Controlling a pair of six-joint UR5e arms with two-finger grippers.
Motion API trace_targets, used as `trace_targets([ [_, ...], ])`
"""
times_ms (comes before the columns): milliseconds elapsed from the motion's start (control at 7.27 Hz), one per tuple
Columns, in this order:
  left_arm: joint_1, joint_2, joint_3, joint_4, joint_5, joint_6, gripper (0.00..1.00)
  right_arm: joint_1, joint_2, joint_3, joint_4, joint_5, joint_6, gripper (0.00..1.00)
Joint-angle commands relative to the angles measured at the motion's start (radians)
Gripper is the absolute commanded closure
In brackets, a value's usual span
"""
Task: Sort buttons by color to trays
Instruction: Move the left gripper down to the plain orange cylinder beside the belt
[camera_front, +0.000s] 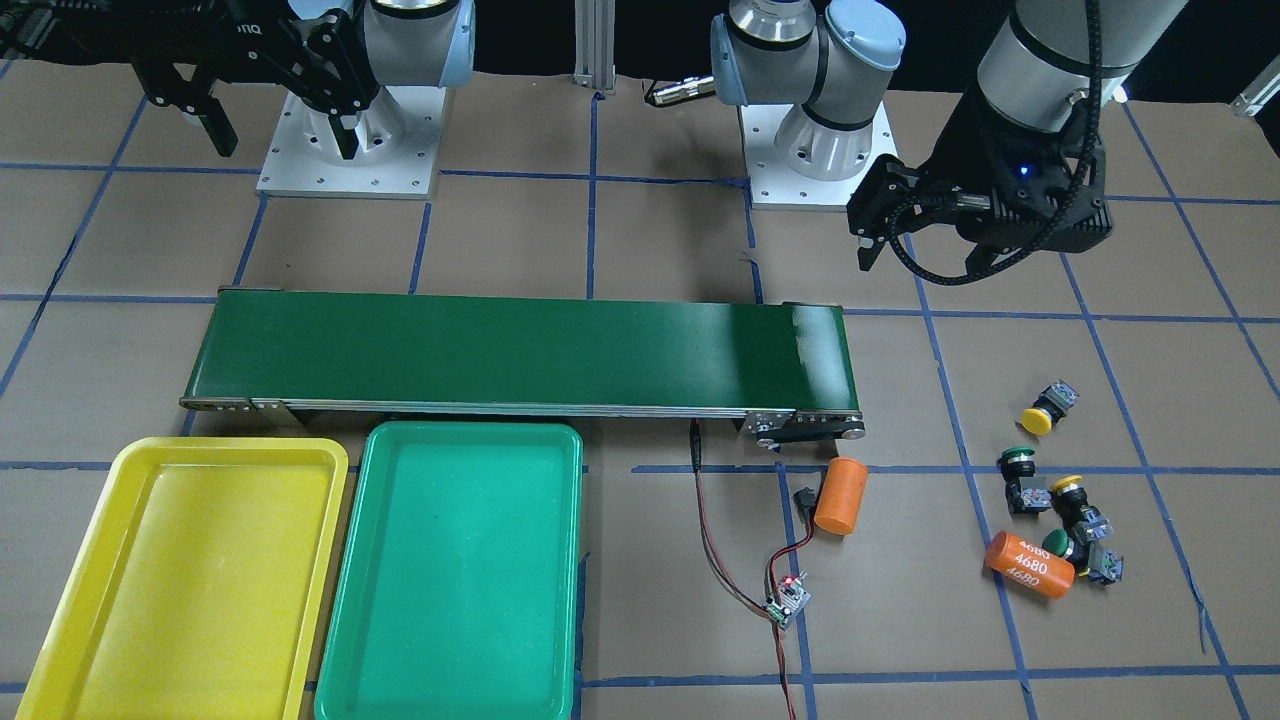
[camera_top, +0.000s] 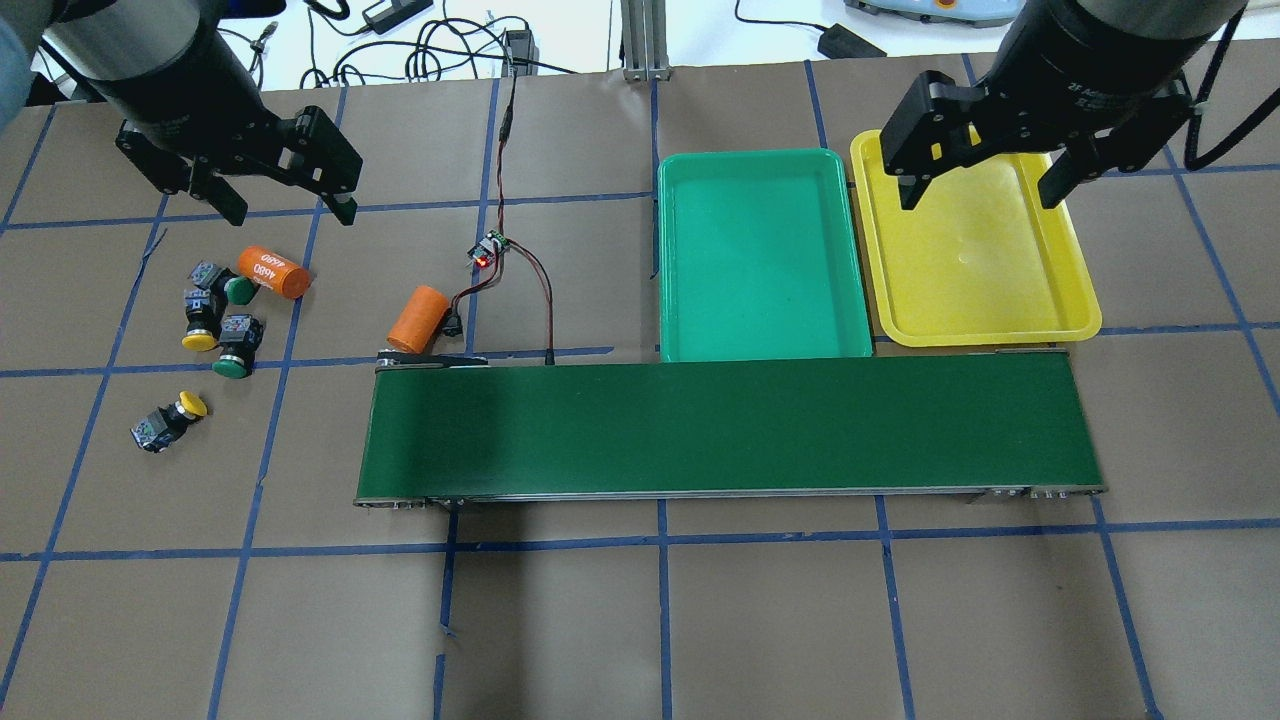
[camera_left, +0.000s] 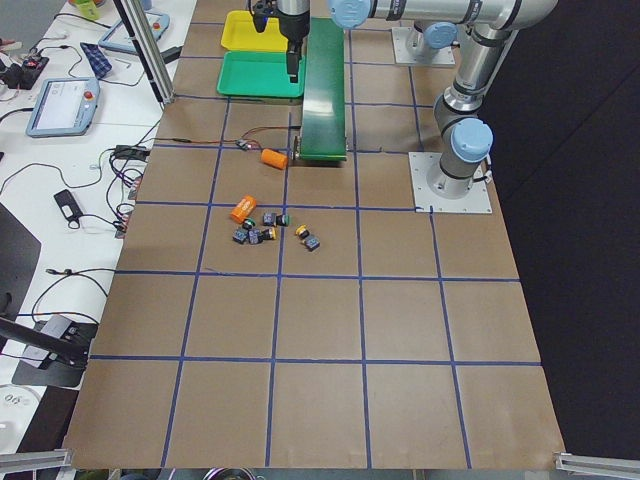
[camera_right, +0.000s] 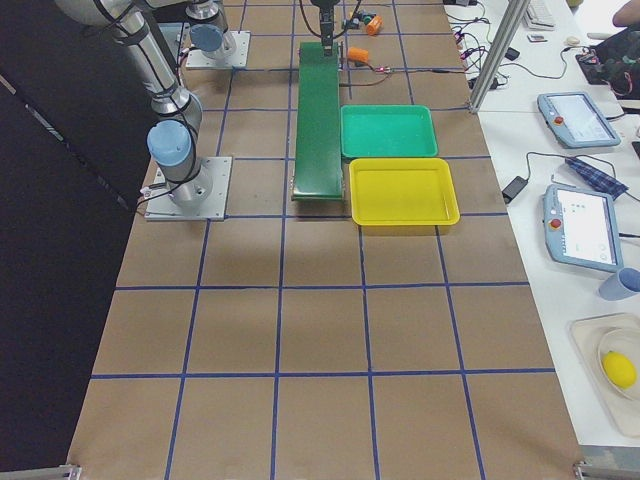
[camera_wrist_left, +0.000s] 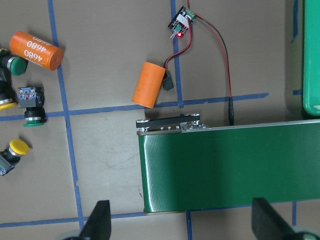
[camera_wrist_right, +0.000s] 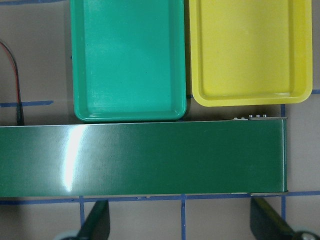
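- The left gripper (camera_top: 288, 205) hung with its jaws wide apart, holding nothing, above the brown paper-covered table (camera_top: 640, 620).
- Near it, a green-capped push-button (camera_top: 238, 291) lay just beside the orange cylinder marked 4680 (camera_top: 273, 272).
- A yellow-capped push-button (camera_top: 200, 335) and another green-capped push-button (camera_top: 235, 362) crowded close by.
- A lone yellow-capped push-button (camera_top: 170, 420) lay apart.
- The right gripper (camera_top: 980, 195), also wide and unladen, hovered over the dark-green conveyor belt.
- The shallow yellow plastic tray sat beside the shallow green plastic tray (camera_top: 760, 155), along the long dark-green conveyor belt (camera_top: 730, 425).
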Motion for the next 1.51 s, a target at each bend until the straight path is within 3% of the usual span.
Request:
trace_targets([
  [0, 0.003, -0.011, 0.017, -0.001, -0.017, -0.003, 0.0, -0.001, 0.0, 0.05, -0.082, 0.0, 0.005, 0.0],
  [825, 0.006, -0.048, -0.008, 0.019, -0.018, 0.014, 0.0, -0.001, 0.0, 0.064, -0.098, 0.009, -0.01, 0.0],
  [1101, 0.006, -0.223, -0.013, 0.194, -0.02, 0.127, 0.0, -0.001, -0.004, 0.067, -0.099, -0.002, -0.009, 0.0],
  [1376, 0.006, -0.328, -0.014, 0.238, -0.021, 0.195, 0.0, -0.001, 0.0, 0.066, -0.099, -0.003, -0.01, 0.0],
])
